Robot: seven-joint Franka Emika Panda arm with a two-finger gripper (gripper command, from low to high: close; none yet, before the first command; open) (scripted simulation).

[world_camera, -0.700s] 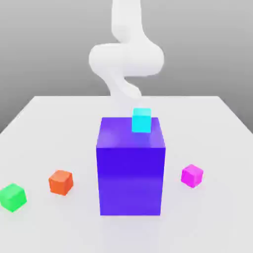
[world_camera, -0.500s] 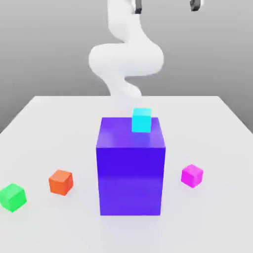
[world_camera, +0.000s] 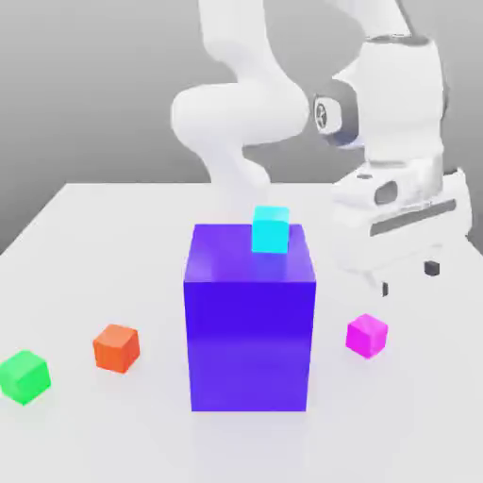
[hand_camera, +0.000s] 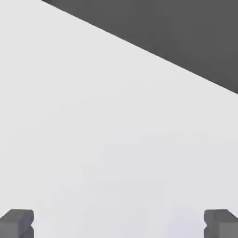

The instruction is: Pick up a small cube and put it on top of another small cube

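White table (world_camera: 113, 236), grey backdrop, tool (world_camera: 408, 278) spread, perhaps above small cube (world_camera: 367, 336)

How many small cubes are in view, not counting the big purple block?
4: cyan cube atop the purple block; on the table, magenta cube at its right, orange cube and green cube at its left. Others may hide behind the block.

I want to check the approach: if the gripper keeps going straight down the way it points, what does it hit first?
Probably the bare table: the open gripper points down with the fingers framing only white surface. The magenta cube seems nearer the camera, though depth is unclear.
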